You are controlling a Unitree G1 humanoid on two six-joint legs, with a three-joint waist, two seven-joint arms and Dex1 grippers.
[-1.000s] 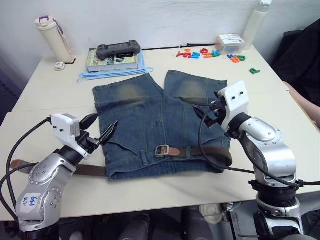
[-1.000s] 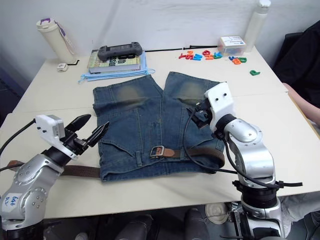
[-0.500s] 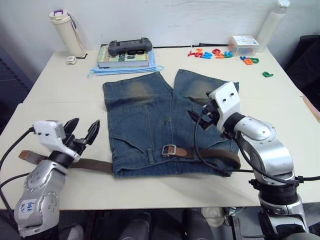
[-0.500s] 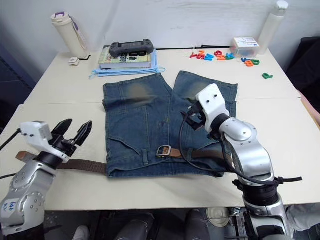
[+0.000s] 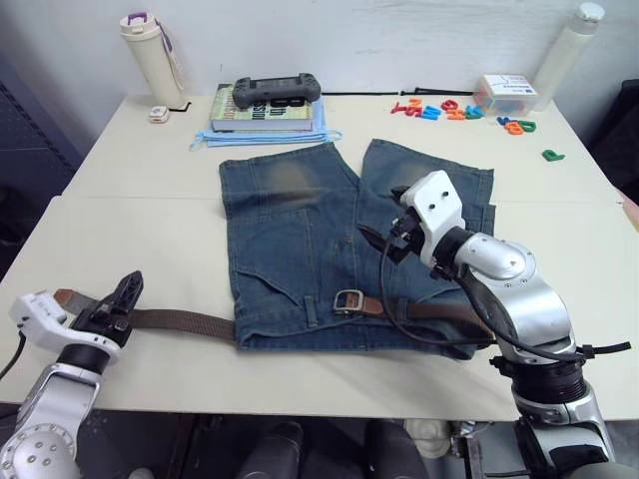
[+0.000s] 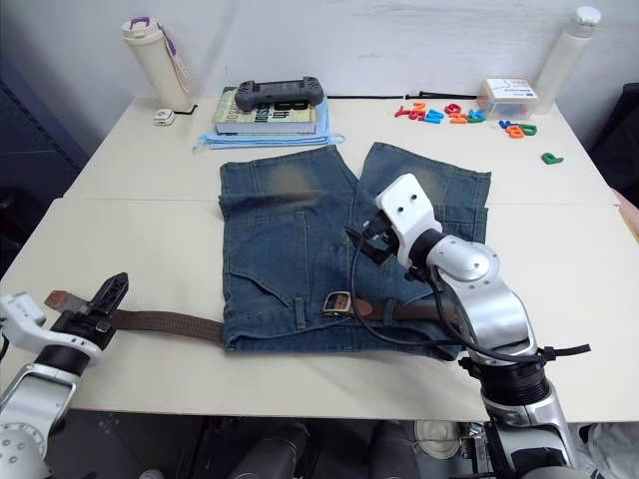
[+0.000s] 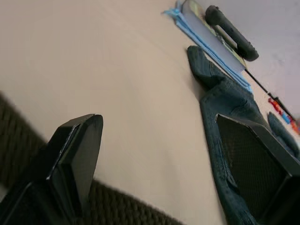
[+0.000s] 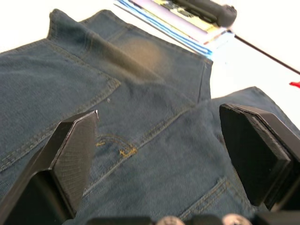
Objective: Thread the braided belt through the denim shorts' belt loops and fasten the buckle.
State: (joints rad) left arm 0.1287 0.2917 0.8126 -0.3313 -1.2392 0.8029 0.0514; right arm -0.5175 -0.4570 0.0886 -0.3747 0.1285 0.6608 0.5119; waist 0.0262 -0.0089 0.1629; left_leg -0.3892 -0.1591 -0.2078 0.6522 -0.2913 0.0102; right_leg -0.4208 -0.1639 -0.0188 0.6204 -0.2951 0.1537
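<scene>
Both my grippers gape empty: my left gripper (image 5: 120, 299) poised over the braided belt (image 5: 180, 322), my right gripper (image 5: 384, 238) over the denim shorts (image 5: 290, 239).

Illumination is even and bright, diffuse from overhead. The cream bench (image 5: 150, 215) shows no glare; shadows beneath the denim shorts (image 5: 300, 239) are faint and soft. Head views are sharp throughout. In both wrist views the near claw fingers (image 7: 75, 159) are reasonably sharp, and distant background objects are soft. The right wrist view is overexposed at the bench surface.
</scene>
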